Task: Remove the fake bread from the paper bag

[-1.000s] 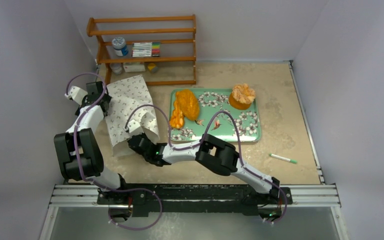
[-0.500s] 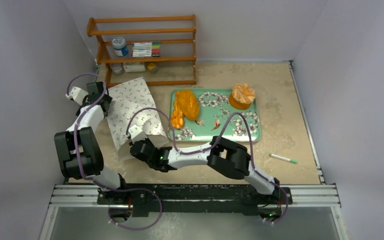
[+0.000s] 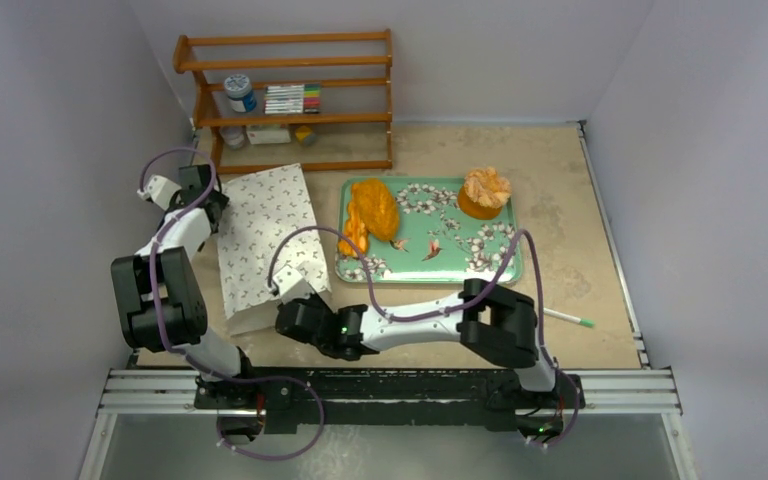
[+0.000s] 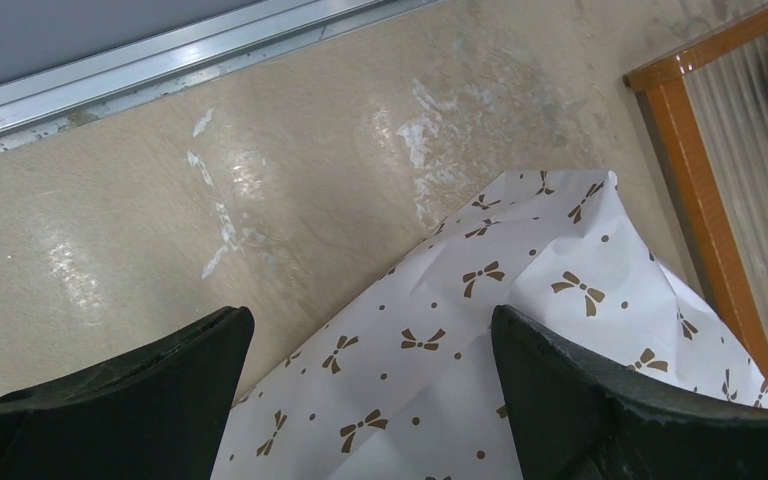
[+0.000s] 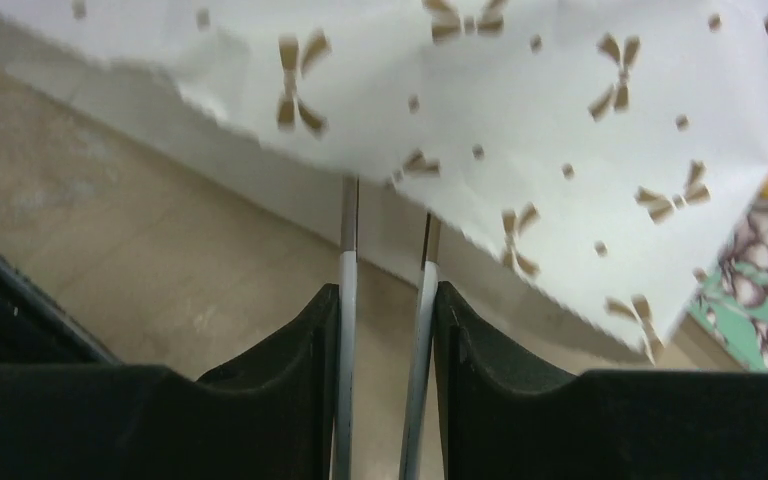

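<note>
Fake bread (image 3: 375,207): sitting outside the bag on the green floral tray (image 3: 480,262), with the loaf and baguette (image 3: 353,238) at its 9 o'clock end and the ruffled pastry (image 3: 485,190) at 1 o'clock.
Paper bag (image 3: 265,240): lying creased on the bench (image 3: 570,200), at the tray's 9 o'clock.
Left gripper (image 3: 203,192): hanging over the bag's 11 o'clock corner, jaws standing wide.
Right gripper (image 5: 385,250): sitting at the bag's 5 o'clock edge, jaws standing narrow, tips hiding under the paper; I cannot tell whether they are gripping it.
</note>
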`<move>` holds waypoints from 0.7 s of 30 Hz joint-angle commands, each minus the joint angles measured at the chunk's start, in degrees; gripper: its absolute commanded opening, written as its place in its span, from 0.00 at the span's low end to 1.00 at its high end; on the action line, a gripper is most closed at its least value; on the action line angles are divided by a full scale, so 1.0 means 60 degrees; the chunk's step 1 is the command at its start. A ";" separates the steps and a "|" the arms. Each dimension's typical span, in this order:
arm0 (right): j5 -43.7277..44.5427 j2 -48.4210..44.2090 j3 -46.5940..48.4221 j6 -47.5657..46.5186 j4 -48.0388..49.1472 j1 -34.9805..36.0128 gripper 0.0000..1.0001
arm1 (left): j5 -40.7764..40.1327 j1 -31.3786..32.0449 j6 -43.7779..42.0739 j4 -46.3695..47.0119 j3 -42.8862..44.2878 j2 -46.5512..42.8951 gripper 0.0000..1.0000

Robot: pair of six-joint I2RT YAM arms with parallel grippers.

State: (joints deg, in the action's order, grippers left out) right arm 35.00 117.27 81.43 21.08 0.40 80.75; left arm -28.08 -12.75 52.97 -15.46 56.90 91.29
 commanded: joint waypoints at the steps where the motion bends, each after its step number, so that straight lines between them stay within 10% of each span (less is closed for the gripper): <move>1: 0.0262 -0.1311 -0.0608 0.0664 -0.0634 0.0521 0.00 | 0.0022 0.0168 0.0097 0.0218 0.0490 0.0103 0.91; 21: 0.0360 -0.2525 -0.1652 0.1033 -0.2819 0.1755 0.00 | -0.0723 0.1190 0.0085 -0.0072 0.0986 0.0206 0.90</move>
State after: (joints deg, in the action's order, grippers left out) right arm 38.02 106.91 74.22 26.68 -15.62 90.17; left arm -30.52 -6.76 53.21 -16.01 60.75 93.23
